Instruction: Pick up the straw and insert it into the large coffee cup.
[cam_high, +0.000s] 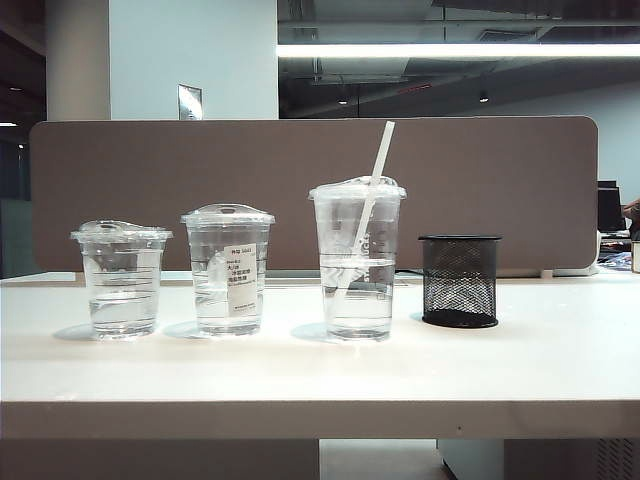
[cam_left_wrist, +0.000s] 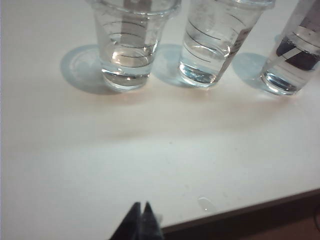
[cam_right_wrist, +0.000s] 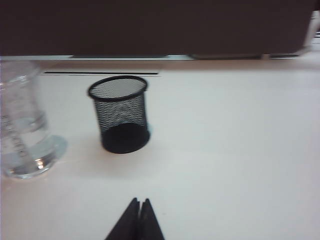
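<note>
Insertion complete: the straw (cam_high: 372, 195) stands through the lid of the large cup (cam_high: 358, 260), leaning toward one o'clock. Left gripper (cam_left_wrist: 141, 210) and right gripper (cam_right_wrist: 140, 206), both closed and empty, hover over the table (cam_high: 300, 370). Next: nothing but parking.

White straw (cam_high: 372, 200) in clear large coffee cup (cam_high: 358, 262); black mesh holder (cam_high: 459, 281); white table (cam_high: 300, 370).

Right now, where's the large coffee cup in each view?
Exterior: large coffee cup centre, straw through its lid, left of the mesh holder.
Left wrist: far edge, only its base.
Right wrist: frame edge, beside the mesh holder, the shared landmark.
</note>
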